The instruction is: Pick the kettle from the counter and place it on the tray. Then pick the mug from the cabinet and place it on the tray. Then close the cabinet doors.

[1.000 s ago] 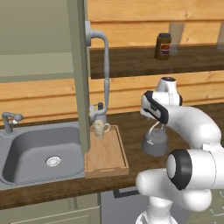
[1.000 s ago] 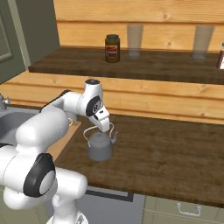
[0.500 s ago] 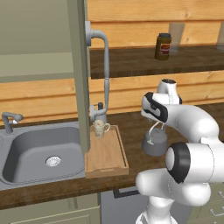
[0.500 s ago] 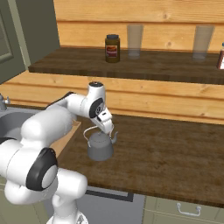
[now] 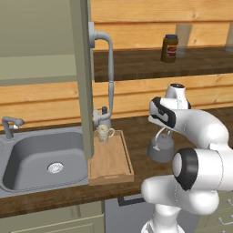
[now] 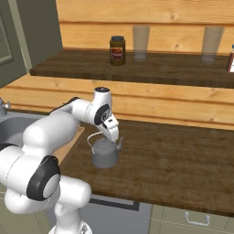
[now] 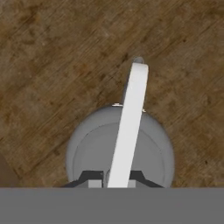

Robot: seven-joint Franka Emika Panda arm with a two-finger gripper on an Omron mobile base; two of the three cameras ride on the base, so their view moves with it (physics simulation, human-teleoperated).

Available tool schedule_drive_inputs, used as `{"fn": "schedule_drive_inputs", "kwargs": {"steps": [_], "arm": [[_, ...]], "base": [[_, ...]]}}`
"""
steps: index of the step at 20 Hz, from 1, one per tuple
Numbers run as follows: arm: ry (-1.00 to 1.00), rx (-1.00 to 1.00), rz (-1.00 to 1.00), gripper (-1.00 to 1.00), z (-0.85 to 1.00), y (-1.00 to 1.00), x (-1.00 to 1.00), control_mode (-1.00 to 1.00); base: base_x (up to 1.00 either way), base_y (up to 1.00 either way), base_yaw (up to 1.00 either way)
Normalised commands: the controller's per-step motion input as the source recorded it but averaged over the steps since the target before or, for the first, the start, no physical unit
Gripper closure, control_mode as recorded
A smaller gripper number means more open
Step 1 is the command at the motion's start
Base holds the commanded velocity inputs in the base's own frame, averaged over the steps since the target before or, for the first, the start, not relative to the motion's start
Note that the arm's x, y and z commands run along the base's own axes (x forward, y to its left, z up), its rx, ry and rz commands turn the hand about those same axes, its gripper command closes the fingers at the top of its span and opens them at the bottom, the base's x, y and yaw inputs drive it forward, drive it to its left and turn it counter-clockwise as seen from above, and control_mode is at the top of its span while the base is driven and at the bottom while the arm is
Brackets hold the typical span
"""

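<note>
The two small dark fingers [image 7: 118,176] are around, not yet closed tight on, the thin arched handle of the small squat grey metal kettle [image 6: 105,154], which sits on the dark brown wooden desk [image 6: 183,155] to the right of the rectangular light wooden tray [image 5: 111,160], near it but clear of its rim. The kettle looks rigid, smooth and fairly light, and a hold at the top of the arch seems the sensible one, though held so it may swing. The white arm [image 5: 195,125] reaches forward and bends steeply down over the kettle, its wrist pointing almost straight at the desk.
</note>
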Motion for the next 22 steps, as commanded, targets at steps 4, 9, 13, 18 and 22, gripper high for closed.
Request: {"fn": "schedule_drive_inputs", "kwargs": {"steps": [4, 9, 13, 18, 22], "arm": [[0.02, 0.01, -0.01, 1.0, 0.15, -0.01, -0.34, -1.0], [0.02, 0.0, 0.0, 1.0, 0.55, 0.04, -0.48, -1.0], [0.05, 0.0, 0.0, 1.0, 0.5, 0.27, -0.24, -1.0], [0.07, 0.0, -0.02, 1.0, 0.06, 0.57, -0.16, -1.0], [0.05, 0.0, -0.04, 1.0, 0.01, 0.76, -0.13, -1.0]], "base": [[0.0, 0.0, 0.0], [0.0, 0.0, 0.0], [0.0, 0.0, 0.0], [0.0, 0.0, 0.0], [0.0, 0.0, 0.0]]}}
